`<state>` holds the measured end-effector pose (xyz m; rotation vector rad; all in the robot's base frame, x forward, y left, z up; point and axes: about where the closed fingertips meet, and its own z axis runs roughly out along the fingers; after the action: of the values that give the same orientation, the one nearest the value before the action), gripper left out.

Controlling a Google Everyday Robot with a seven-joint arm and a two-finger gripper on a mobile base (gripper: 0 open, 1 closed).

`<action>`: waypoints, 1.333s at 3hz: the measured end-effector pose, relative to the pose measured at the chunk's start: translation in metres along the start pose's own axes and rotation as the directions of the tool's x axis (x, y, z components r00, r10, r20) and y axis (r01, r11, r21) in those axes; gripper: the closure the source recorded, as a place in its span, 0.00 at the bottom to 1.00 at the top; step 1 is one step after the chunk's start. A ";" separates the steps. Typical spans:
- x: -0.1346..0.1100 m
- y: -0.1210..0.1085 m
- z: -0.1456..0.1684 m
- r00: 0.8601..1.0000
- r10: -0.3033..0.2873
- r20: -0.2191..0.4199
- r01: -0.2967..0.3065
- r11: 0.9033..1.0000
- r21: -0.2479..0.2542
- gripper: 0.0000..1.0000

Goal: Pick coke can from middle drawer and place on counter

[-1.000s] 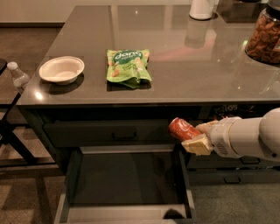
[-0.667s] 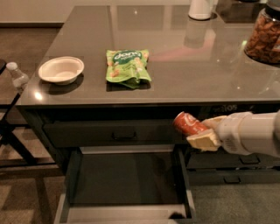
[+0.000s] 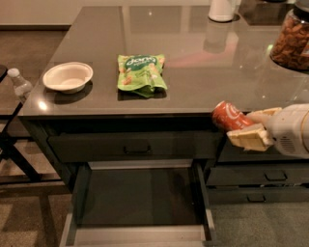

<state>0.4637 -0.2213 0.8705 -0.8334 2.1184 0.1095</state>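
My gripper (image 3: 248,128) comes in from the right and is shut on the red coke can (image 3: 229,116). It holds the can tilted, in the air at the front edge of the counter (image 3: 203,72), right of the drawer stack. The middle drawer (image 3: 137,236) is pulled out at the bottom of the view. Its dark inside holds nothing that I can see.
A green snack bag (image 3: 140,73) and a white bowl (image 3: 67,77) lie on the counter's left half. A jar of nuts (image 3: 292,43) and a white container (image 3: 223,9) stand at the back right. A plastic bottle (image 3: 20,84) is at the left edge. Narrower drawers (image 3: 260,176) sit under my arm.
My gripper has lifted the coke can up and to the right, from in front of the top drawer face to the level of the counter's edge.
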 end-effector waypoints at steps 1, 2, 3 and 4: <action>-0.002 -0.001 -0.001 1.000 -0.002 0.003 0.002 1.000 0.002 1.00; -0.027 -0.008 0.003 1.000 -0.008 0.027 0.008 1.000 0.007 1.00; -0.077 -0.029 0.008 0.998 -0.037 0.056 0.035 0.999 0.033 1.00; -0.077 -0.029 0.008 0.998 -0.037 0.056 0.035 0.999 0.033 1.00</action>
<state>0.5196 -0.2004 0.9273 -0.8397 2.0464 0.0794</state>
